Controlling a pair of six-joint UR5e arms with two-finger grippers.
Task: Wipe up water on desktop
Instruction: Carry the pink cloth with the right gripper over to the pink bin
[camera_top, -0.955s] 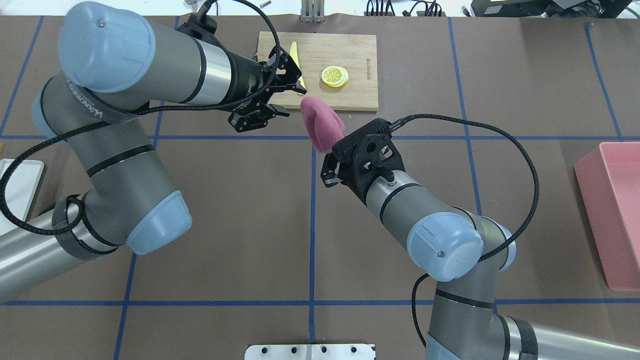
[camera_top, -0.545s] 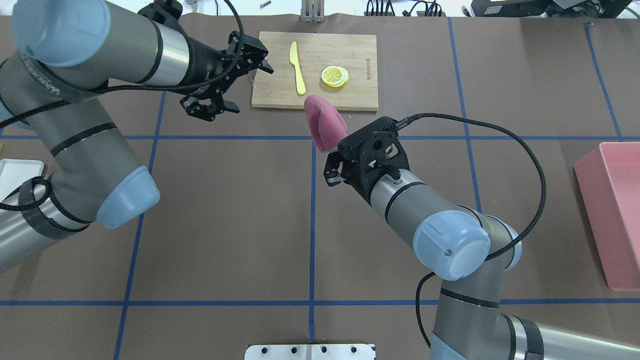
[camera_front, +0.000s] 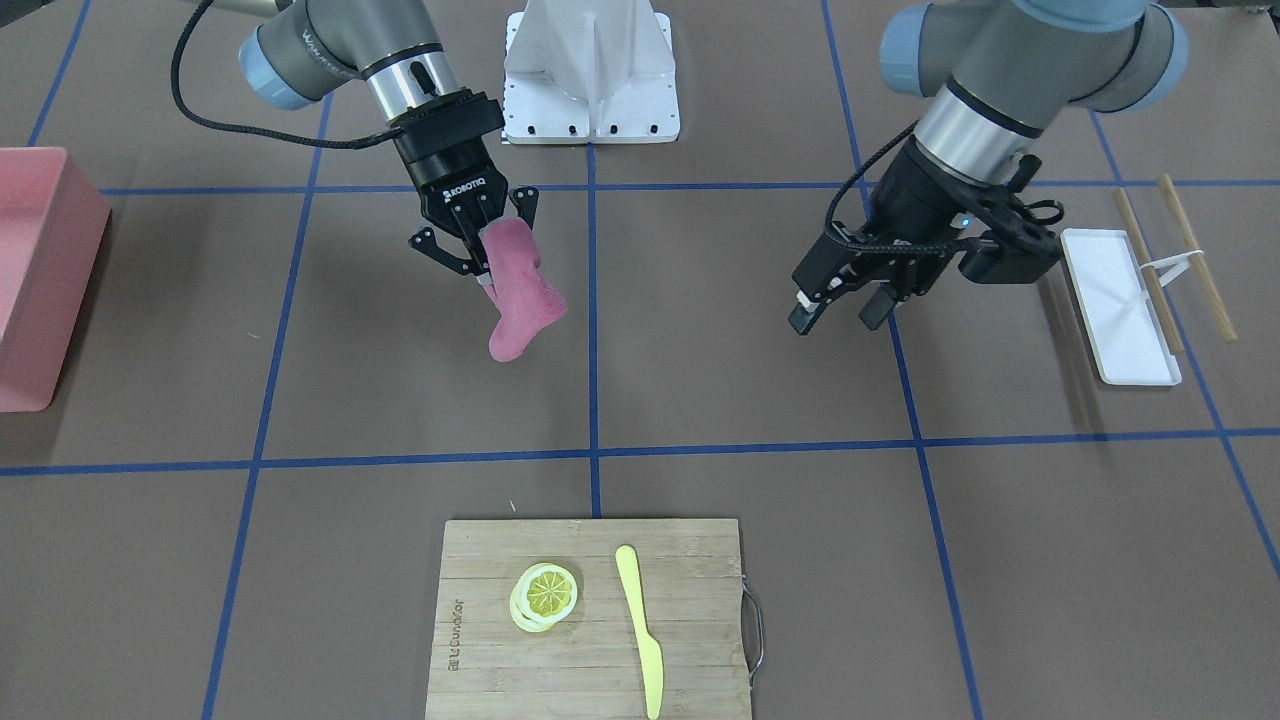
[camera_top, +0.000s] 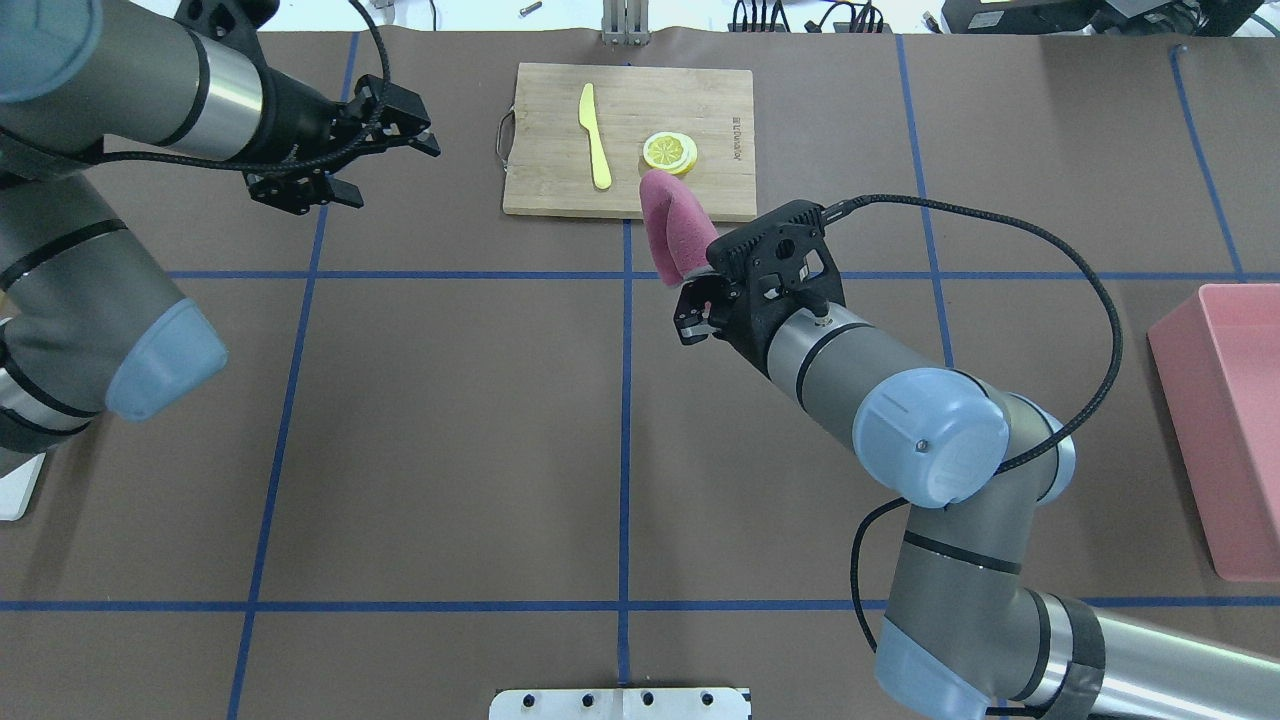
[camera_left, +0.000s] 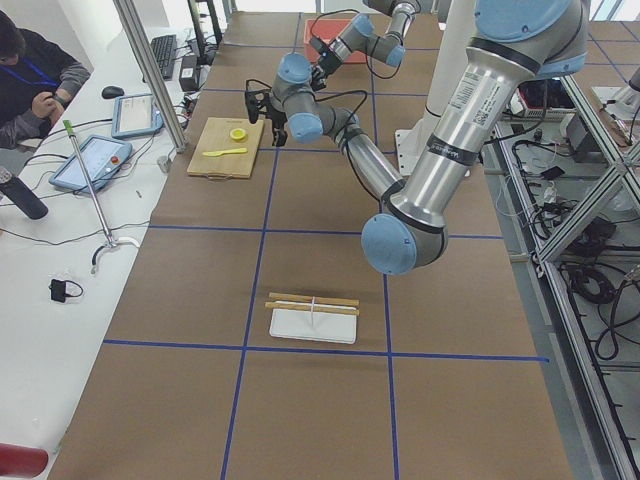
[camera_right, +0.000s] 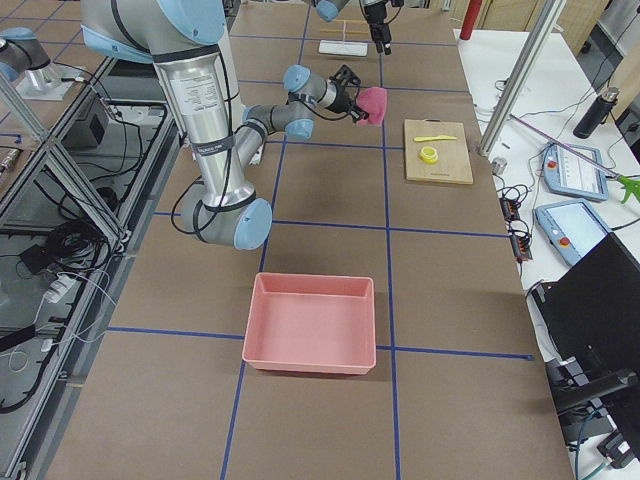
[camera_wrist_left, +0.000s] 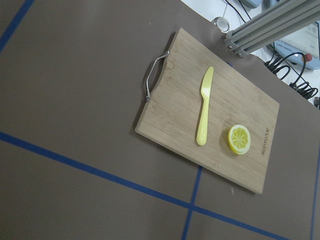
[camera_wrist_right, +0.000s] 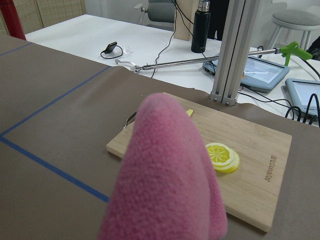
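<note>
The brown desktop (camera_top: 450, 420) with blue tape lines shows no water that I can make out. My right gripper (camera_top: 692, 287) is shut on a pink cloth (camera_top: 675, 230) and holds it above the desktop, just in front of the cutting board. The cloth hangs from the gripper in the front-facing view (camera_front: 515, 300) and covers the lower middle of the right wrist view (camera_wrist_right: 170, 185). My left gripper (camera_top: 397, 177) is open and empty, above the desktop left of the board; it also shows in the front-facing view (camera_front: 835, 320).
A bamboo cutting board (camera_top: 630, 140) at the far middle carries a yellow knife (camera_top: 595, 135) and a lemon slice (camera_top: 670, 152). A pink bin (camera_top: 1225, 420) stands at the right edge. A white tray (camera_front: 1118, 305) with chopsticks (camera_front: 1195, 255) lies on the robot's left.
My left gripper, open, has drawn back to the left, away from the cloth and the board. My right gripper has carried the cloth a little right and toward the board.
</note>
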